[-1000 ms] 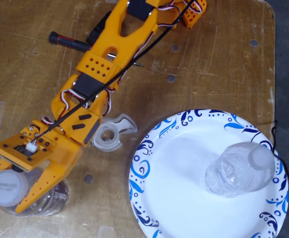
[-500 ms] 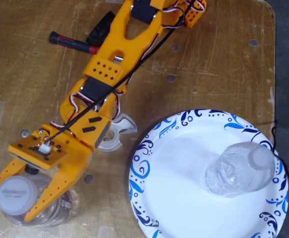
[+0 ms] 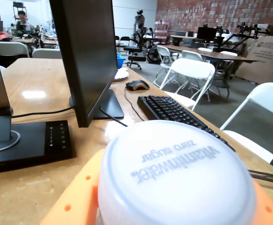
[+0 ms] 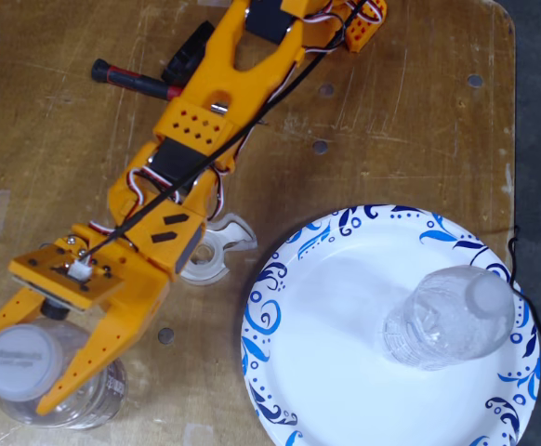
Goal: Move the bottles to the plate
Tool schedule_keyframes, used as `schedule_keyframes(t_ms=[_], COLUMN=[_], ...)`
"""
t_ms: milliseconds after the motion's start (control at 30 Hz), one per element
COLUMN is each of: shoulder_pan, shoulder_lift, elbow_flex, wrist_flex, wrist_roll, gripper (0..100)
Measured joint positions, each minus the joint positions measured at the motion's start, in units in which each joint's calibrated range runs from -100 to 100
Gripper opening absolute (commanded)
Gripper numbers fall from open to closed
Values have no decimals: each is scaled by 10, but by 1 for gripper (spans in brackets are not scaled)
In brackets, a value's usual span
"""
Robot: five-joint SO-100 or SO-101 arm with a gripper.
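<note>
The white-capped bottle (image 4: 21,360) stands at the table's lower left in the fixed view. My orange gripper (image 4: 17,381) is shut on it, one finger on each side just under the cap. The wrist view shows that cap (image 3: 176,176) filling the lower frame, printed "vitaminwater zero sugar", with my gripper (image 3: 174,208) around it and an orange finger (image 3: 73,204) at its left. The second bottle (image 4: 447,318), clear and crinkled, stands on the right half of the blue-patterned white plate (image 4: 322,321).
A clear round tape dispenser (image 4: 213,253) lies beside my wrist, between the gripper and the plate. A black and red tool (image 4: 131,78) lies under my arm at the top. The table's right edge (image 4: 515,139) runs close past the plate.
Over the last second the gripper and the capped bottle swung a little right and down, then back left. The plate and the crinkled bottle stayed put.
</note>
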Motion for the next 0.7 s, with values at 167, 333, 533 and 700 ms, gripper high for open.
schedule_keyframes(t_ms=[167,333,533,700], shoulder_pan=[-7,-13,-28,-46], shoulder_lift=[0,0,-1,-8], elbow_flex=[-119,-257,-334,-318], wrist_flex=[129,281,360,363], wrist_roll=[0,-3,-3,-3], gripper=[13,13,13,13])
